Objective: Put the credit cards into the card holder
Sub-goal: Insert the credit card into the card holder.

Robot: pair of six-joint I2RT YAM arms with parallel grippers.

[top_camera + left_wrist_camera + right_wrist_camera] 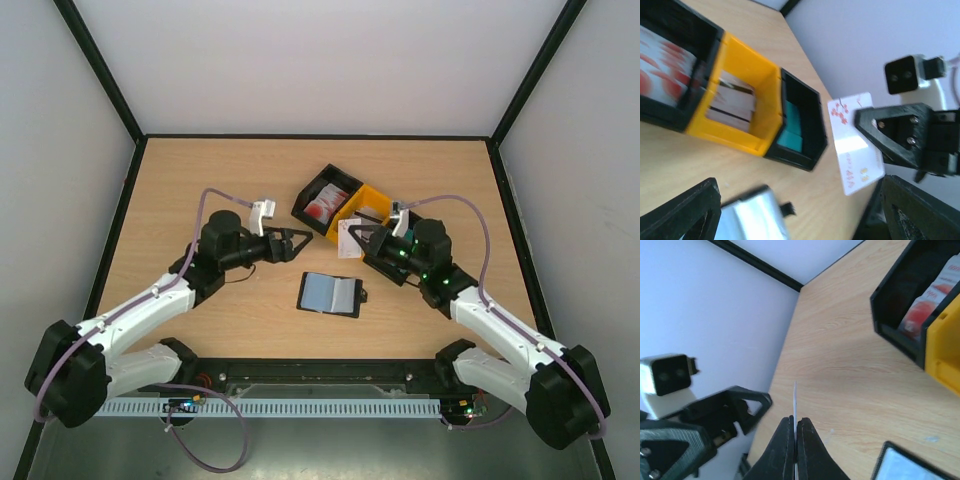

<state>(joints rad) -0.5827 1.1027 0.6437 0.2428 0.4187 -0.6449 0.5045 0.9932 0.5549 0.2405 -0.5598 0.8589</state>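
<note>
My right gripper (362,240) is shut on a white credit card with red blotches (348,238) and holds it upright above the table, just in front of the trays. In the right wrist view the card (795,397) is edge-on between the closed fingers (785,450). In the left wrist view the card (855,145) faces the camera. The black card holder (330,294) lies open on the table, grey-white inside up, below and between both grippers. It also shows in the left wrist view (750,220). My left gripper (297,243) is open and empty, pointing at the card.
Three joined trays stand behind the card. A black tray (670,65) holds red-blotched cards. A yellow tray (747,70) holds pale cards. Another black tray (807,117) holds teal cards (792,132). The black frame edges the table (200,170).
</note>
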